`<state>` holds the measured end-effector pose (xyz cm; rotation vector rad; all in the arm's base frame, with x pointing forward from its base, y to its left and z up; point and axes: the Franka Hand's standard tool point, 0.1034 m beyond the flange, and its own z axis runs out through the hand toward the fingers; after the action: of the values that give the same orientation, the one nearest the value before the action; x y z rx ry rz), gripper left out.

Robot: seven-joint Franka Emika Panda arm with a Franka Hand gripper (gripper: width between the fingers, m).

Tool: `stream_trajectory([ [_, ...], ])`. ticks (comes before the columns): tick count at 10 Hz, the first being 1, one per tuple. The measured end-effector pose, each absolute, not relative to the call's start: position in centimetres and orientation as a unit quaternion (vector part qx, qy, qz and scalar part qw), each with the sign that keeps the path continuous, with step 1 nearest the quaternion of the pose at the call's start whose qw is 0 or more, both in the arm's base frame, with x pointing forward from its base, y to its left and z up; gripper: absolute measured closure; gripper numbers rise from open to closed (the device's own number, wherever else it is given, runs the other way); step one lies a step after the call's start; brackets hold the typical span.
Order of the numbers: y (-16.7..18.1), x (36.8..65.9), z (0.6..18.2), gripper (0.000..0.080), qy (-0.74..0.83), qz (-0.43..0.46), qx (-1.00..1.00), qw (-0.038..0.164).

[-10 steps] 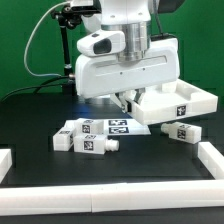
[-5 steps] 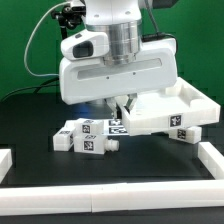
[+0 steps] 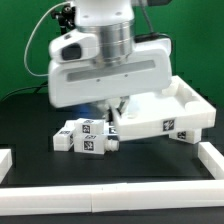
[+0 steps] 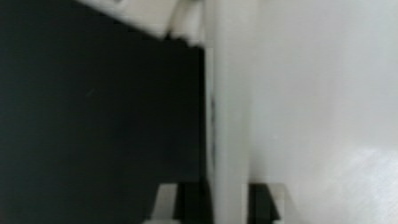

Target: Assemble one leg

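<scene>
- Legs (image 3: 88,141) lie in a small huddle on the black table (image 3: 30,120), towards the exterior view's left, touching one another, with their square black-and-white tags in plain sight
- One lone leg (image 3: 187,135) lies well apart from them at the exterior view's right, partly tucked below the edge of the large white rimmed panel (image 3: 172,108)
- The gripper (image 3: 118,106) hangs just above the huddle, its jaws closed on the rim of the panel at the corner nearest the legs
- The panel sits tilted and stretches off to the exterior view's right; whether its far end rests on the table cannot be told
- The wrist view is blurred: dark fingers (image 4: 175,203) stand on either side of a pale strip of panel rim, with dark table along one side
- A low white rail (image 3: 212,158) borders the table at the front and sides
</scene>
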<state>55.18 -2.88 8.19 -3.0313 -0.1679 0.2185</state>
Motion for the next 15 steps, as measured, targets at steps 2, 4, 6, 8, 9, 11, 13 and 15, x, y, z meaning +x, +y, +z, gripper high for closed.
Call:
stream_trajectory([
  [2, -5.2, 57.7, 5.5, 0.0745, -0.033, 0.078, -0.995, 0.05],
  [4, -5.2, 57.8, 4.6, 0.0745, -0.033, 0.082, -0.995, 0.05],
  [6, -5.2, 57.8, 4.4, 0.0745, -0.033, 0.082, -0.995, 0.049],
  [8, -5.2, 57.8, 4.3, 0.0745, -0.033, 0.083, -0.995, 0.049],
  [9, -5.1, 57.9, 4.2, 0.0745, -0.024, 0.085, -0.995, 0.048],
  [11, -4.2, 59.1, 3.5, 0.0745, 0.008, 0.084, -0.995, 0.044],
  [13, -3.4, 59.5, 1.8, 0.0745, 0.03, 0.086, -0.995, 0.04],
  [15, -2.9, 60.2, 1.1, 0.0745, 0.03, 0.066, -0.997, 0.035],
])
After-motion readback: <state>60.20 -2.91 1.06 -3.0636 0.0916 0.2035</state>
